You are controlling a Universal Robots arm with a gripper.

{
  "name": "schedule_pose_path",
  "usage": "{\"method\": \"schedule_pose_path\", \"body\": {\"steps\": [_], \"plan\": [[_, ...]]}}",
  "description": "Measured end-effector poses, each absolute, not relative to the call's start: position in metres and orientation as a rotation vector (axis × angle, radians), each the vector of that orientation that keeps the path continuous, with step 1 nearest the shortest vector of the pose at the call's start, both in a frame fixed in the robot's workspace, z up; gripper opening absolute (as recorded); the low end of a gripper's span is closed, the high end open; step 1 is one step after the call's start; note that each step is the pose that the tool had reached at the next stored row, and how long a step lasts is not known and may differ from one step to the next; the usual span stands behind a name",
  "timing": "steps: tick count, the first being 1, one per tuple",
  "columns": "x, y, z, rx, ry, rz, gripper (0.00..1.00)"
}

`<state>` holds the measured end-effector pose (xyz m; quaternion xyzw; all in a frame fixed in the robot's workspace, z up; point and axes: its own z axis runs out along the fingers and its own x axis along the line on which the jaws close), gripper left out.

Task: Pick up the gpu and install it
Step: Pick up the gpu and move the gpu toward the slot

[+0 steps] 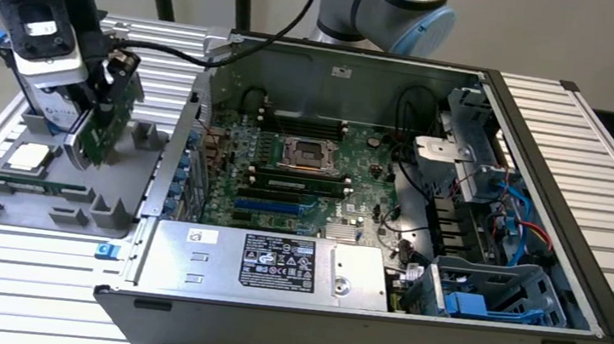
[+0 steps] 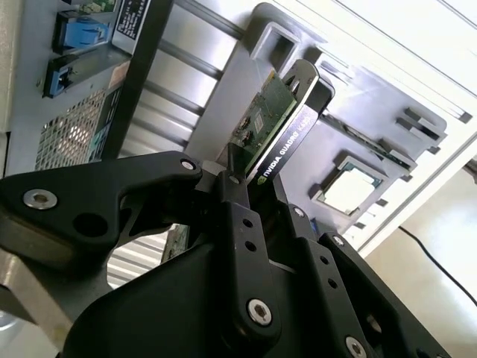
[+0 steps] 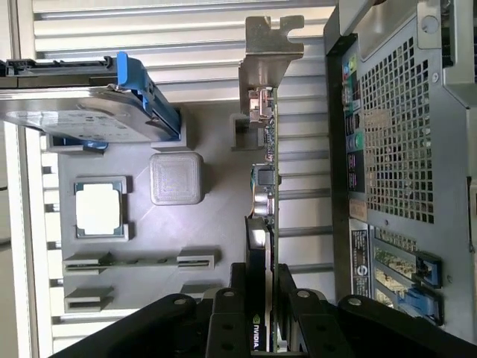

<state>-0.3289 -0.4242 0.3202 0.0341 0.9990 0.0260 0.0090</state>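
My gripper (image 1: 86, 119) is shut on the gpu (image 1: 110, 113), a green card with a black cooler, held on edge over the grey parts tray (image 1: 6, 211) at the exterior view's left. In both wrist views the black fingers (image 2: 237, 200) clamp the card's two faces, and the gpu (image 3: 265, 186) runs away from them with its silver bracket (image 3: 266, 56) at the far end. The open computer case (image 1: 537, 162) lies beside the tray, its motherboard (image 1: 317, 186) and blue expansion slots (image 1: 269, 207) exposed.
On the tray lie a processor chip (image 1: 28, 158), a thin memory stick (image 1: 37, 186) and a silver hard drive with a blue frame (image 3: 82, 112). The case's side wall (image 1: 177, 158) stands between tray and motherboard. A power supply (image 1: 263, 262) and cables (image 1: 508, 210) crowd the case.
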Motion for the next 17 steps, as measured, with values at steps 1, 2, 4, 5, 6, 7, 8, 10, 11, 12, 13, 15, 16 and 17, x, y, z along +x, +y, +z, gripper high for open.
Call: {"method": "schedule_pose_path", "body": {"steps": [1,2,4,5,6,7,8,10,11,12,13,15,16,17], "plan": [[-0.329,-0.424,0.321,0.106,3.121,0.081,0.00],[-0.329,-0.424,0.322,0.106,3.121,0.081,0.00],[-0.329,-0.424,0.323,0.106,3.121,0.081,0.00],[-0.329,-0.424,0.324,0.106,3.121,0.081,0.00],[-0.329,-0.424,0.325,0.106,3.121,0.081,0.00],[-0.329,-0.424,0.326,0.106,3.121,0.081,0.00],[-0.329,-0.424,0.327,0.106,3.121,0.081,0.00],[-0.329,-0.424,0.329,0.106,3.121,0.081,0.00],[-0.329,-0.424,0.330,0.106,3.121,0.081,0.00],[-0.329,-0.424,0.331,0.106,3.121,0.081,0.00],[-0.329,-0.424,0.332,0.106,3.121,0.081,0.00],[-0.329,-0.424,0.334,0.106,3.121,0.081,0.00],[-0.329,-0.424,0.335,0.106,3.121,0.081,0.00],[-0.329,-0.424,0.335,0.106,3.121,0.081,0.00]]}}
